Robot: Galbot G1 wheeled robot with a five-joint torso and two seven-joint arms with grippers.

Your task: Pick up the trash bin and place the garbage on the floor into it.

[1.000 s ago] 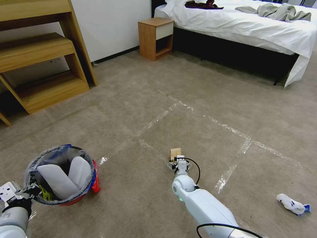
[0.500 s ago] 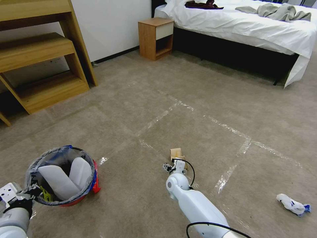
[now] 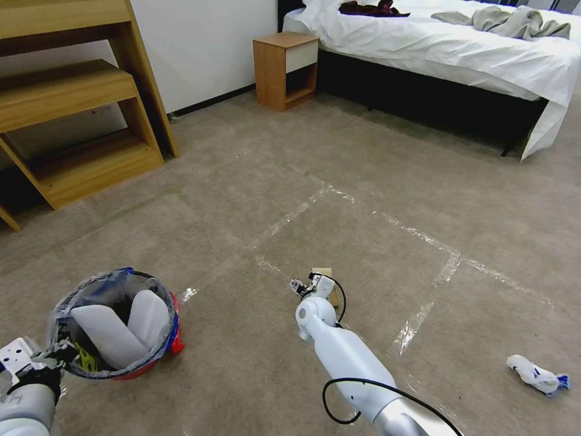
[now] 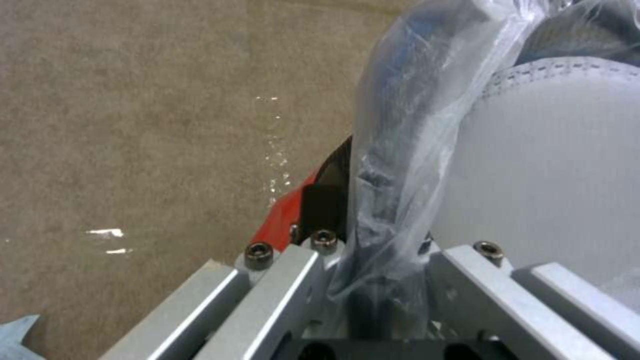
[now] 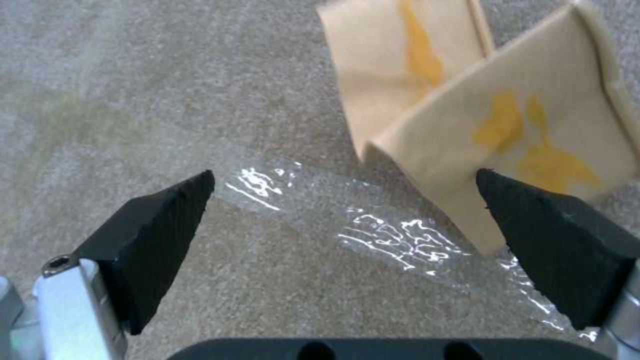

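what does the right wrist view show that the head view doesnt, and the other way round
Right wrist view alone: yellow stains on the tan paper bag, and the right gripper with its black fingers spread wide, one beside the bag's edge, above a tape strip.

Head view alone: the trash bin held at its rim by the left gripper, white slippers inside it, a crumpled tissue on the floor to the right, the bed and nightstand.

Both: the paper bag, the right gripper next to it, carpet and tape.
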